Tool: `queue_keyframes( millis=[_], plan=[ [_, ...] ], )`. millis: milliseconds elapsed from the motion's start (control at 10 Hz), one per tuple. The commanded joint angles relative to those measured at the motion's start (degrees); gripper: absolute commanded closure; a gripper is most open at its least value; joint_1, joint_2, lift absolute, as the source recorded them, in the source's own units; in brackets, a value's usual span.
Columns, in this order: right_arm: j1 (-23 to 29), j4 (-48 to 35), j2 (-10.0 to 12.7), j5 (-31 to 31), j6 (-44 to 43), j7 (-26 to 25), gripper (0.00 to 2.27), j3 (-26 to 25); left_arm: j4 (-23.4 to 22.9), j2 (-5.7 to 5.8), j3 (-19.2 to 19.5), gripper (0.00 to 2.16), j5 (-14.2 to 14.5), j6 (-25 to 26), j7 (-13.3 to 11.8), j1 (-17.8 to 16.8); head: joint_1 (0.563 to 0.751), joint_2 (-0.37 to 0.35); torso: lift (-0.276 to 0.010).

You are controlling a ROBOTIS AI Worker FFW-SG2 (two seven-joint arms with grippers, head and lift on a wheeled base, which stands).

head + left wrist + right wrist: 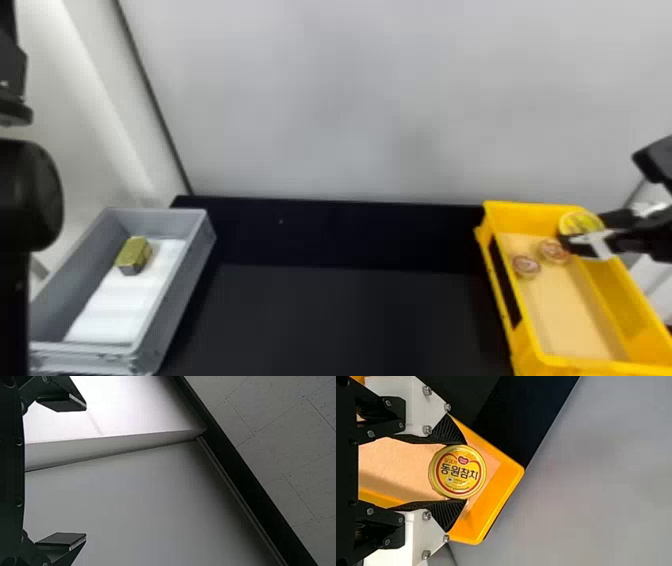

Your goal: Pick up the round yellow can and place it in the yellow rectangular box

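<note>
Yellow lid, round can (580, 223), gripped in the right end effector (586, 231). Right wrist view: dark ribbed fingers (451, 431) close against opposite sides of the can, its printed lid turned toward the camera; white brackets (415, 407) carry the fingers.

Yellow rectangular box (520, 215) lies beneath the right end effector, which holds the can over the box's far end. From there the box runs back toward the robot, its floor covered by a tan liner (565, 315). Whether the can's underside touches the liner, cannot tell.

Two smaller-looking round tins, reddish and pale on top, lie inside the same box: one (554, 251) near the right end effector, on its left and lower; the other (525, 266) farther left and a little nearer the robot.

Black table (350, 320) spreads left of the right end effector. Well apart on that side, beyond the table's middle, a grey box (182, 295) with a white liner (120, 310) and a gold-green block (134, 255) in its far part. Pale grey wall (375, 100) beyond the right end effector.

Left arm (27, 195) at the head view's left edge, well apart from the right end effector. Left end effector (85, 471) open, fingers spread wide, wall and ceiling panels (285, 447) past its fingertips
</note>
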Motion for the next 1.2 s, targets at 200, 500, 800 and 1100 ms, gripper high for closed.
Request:
queue_keyframes(
  millis=[200, 500, 800, 1100],
  plan=[
    [1.43, 3.56, -0.58, 1.04, -2.09, -0.77, 0.61, -7.31, -0.01, 0.02, -0.17, 0.13, 0.0, 0.09, -0.36, -0.07, 0.663, 0.054, -0.01],
    [2.04, 11.3, 1.18, -2.48, -7.37, -2.7, 0.62, -13.29, -0.01, 0.29, -0.43, 0.13, 0.0, 0.09, -0.44, -0.16, 0.663, 0.054, -0.01],
    [1.78, 19.38, 0.91, -13.38, -8.6, -11.59, 0.67, -13.82, 0.17, 0.29, -0.7, 0.13, 0.0, -0.08, -0.44, -0.16, 0.663, 0.054, -0.01],
    [-0.95, 30.81, 0.91, -22.7, -11.94, -18.53, 0.66, -11.09, 0.61, 0.2, -1.14, 0.13, 0.0, -0.26, -0.44, -0.6, 0.663, 0.054, -0.01]
  ],
)
